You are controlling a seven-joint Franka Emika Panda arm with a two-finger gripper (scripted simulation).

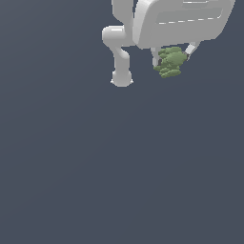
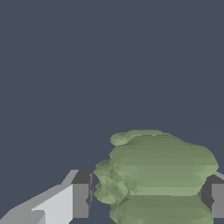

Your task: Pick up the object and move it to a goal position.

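Observation:
The object (image 1: 170, 62) is an olive-green, lumpy, ridged chunk. It hangs under the white hand near the top of the exterior view, between the two fingers of my gripper (image 1: 171, 56). In the wrist view the object (image 2: 159, 177) fills the space between the dark finger pads (image 2: 81, 199), one on each side, and both pads press against it. The gripper is shut on the object. The object's upper part shows just below the white hand in the exterior view.
The white arm's base and lower links (image 1: 121, 57) stand toward the exterior view's left of the gripper. A plain dark grey-blue floor (image 1: 119, 167) fills all the rest of both views.

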